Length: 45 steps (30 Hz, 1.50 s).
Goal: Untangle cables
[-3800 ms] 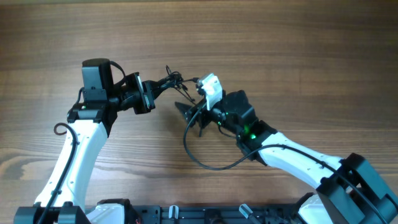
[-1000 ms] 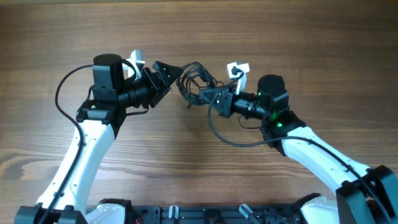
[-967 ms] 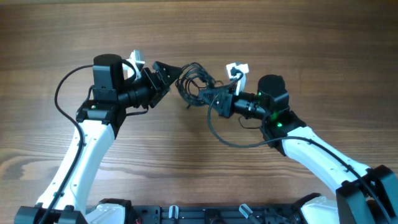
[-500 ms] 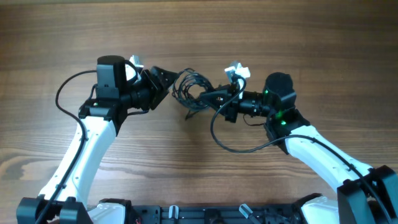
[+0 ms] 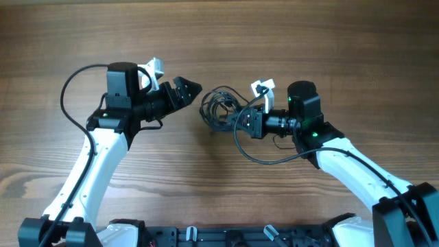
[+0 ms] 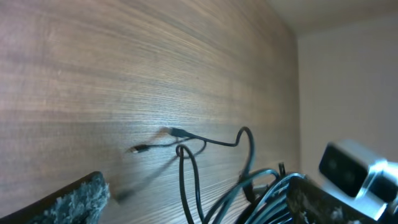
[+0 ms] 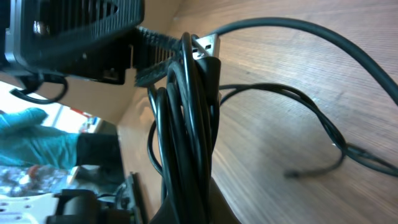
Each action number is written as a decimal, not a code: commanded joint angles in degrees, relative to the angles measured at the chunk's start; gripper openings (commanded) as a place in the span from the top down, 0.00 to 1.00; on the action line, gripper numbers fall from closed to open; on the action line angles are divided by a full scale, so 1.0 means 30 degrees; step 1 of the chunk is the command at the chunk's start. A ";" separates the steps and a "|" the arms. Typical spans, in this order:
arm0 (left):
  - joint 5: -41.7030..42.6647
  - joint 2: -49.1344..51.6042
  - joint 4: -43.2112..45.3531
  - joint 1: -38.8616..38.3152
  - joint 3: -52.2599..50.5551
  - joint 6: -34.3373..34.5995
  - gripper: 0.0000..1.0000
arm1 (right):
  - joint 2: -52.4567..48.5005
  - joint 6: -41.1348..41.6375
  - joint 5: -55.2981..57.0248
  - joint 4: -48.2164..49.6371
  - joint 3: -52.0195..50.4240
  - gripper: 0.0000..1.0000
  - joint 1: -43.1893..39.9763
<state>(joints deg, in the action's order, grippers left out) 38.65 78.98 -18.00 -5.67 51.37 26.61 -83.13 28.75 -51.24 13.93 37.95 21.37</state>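
The cables (image 5: 217, 108) are a tangle of thin dark cords hanging just above the wooden table between my two arms. My right gripper (image 5: 237, 119) is shut on the bundle from the right; in the right wrist view the cords (image 7: 186, 124) run as a tight upright bunch out of the closed gripper (image 7: 189, 210). My left gripper (image 5: 193, 93) stands open just left of the tangle, holding nothing. In the left wrist view its padded fingers (image 6: 74, 202) sit wide apart, with a cable loop (image 6: 186, 180) and two small plug ends (image 6: 177, 132) in front of them.
A thicker black arm cable (image 5: 264, 156) loops from the right wrist back along the right arm. Another arm cable (image 5: 68, 96) arcs out left of the left arm. The right wrist's white camera housing (image 6: 354, 174) shows at the right edge of the left wrist view.
My left gripper has opened and let go of the tangle. The bundle now hangs from the right gripper alone, which has shifted slightly right and lower in the picture.
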 commanded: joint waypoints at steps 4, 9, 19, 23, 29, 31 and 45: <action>0.4211 0.0175 -0.0590 -0.0073 0.0131 -0.8313 0.00 | 0.0248 0.2135 -0.5078 0.0408 0.0189 0.96 -0.1260; 0.6790 0.0175 -0.1166 -0.0073 0.0124 -1.1067 0.07 | 0.0248 0.2484 -0.7446 0.1013 0.0189 0.96 -0.2069; 0.8480 0.0175 -0.1158 -0.1297 0.0124 -1.1315 0.10 | 0.0182 0.1843 -0.5909 0.1122 0.0189 0.96 -0.1100; 0.8437 0.0175 -0.1166 -0.2149 0.0124 -1.1373 0.25 | 0.0138 0.1858 -0.5923 0.1151 0.0189 0.96 -0.1049; 0.4575 0.0175 -0.1297 -0.2419 0.0131 -1.0892 0.96 | 0.0138 0.1902 -0.5931 0.1027 0.0189 0.95 -0.1049; 0.3395 0.0175 -0.0933 -0.2011 0.0131 -0.9792 0.96 | 0.0138 0.1304 -0.5770 0.0860 0.0189 0.87 -0.1056; -0.1872 0.0175 0.0940 0.1282 0.0124 0.6768 0.96 | 0.0138 -0.1035 -0.3599 -0.2404 0.0182 0.10 -0.0211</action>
<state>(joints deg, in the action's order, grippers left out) 43.20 79.09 -13.23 -1.39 51.20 26.61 -83.13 27.14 -59.44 3.07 38.37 18.35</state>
